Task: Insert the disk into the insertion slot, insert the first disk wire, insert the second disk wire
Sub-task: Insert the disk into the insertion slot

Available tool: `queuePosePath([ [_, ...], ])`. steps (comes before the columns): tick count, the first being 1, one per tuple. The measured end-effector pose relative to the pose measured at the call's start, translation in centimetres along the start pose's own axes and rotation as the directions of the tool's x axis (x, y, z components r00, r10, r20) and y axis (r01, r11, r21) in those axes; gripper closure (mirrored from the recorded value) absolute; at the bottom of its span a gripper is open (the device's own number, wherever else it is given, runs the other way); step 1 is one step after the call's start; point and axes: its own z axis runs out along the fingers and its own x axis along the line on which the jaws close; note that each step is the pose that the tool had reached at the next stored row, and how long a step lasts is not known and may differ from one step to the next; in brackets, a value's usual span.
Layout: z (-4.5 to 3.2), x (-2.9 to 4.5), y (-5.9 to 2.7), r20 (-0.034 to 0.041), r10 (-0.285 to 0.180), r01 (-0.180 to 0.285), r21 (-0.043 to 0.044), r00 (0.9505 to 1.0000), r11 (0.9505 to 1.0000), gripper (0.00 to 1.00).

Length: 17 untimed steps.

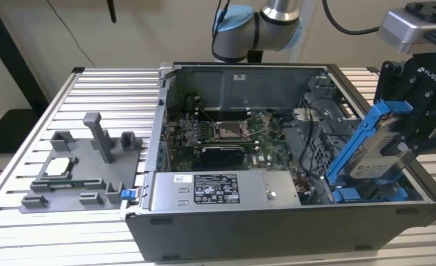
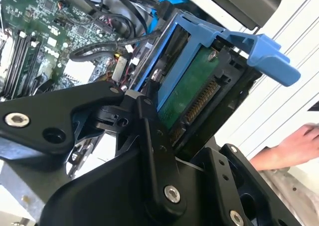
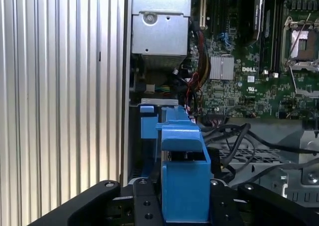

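Note:
My gripper (image 1: 406, 138) is shut on the disk (image 1: 377, 152), a silver drive with a white label in a bright blue carrier. The disk hangs tilted, lower end down, over the case's corner at the exterior view's right. Just below it lies the insertion slot (image 1: 366, 194) with its blue rails. In the second wrist view the disk's green board and connector (image 2: 192, 89) sit between my black fingers (image 2: 152, 136). In the first wrist view the blue carrier (image 3: 182, 176) is clamped between the finger links (image 3: 144, 203), with the slot's blue rail (image 3: 147, 121) beyond it. Black cables (image 3: 234, 136) lie beside the slot.
The open computer case holds a motherboard (image 1: 233, 133), a silver labelled power-supply box (image 1: 226, 188) and a perforated grey cage (image 1: 314, 147). A grey fixture with small parts (image 1: 77, 166) stands on the slatted table at the exterior view's left. A person's hand (image 2: 294, 146) rests outside the case.

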Motion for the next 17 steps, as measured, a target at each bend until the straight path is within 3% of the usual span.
queuePosePath([
  [17, 2.74, 0.1, -0.04, 0.0009, 0.0, 0.0, 0.0, 1.0, 1.0, 1.0],
])
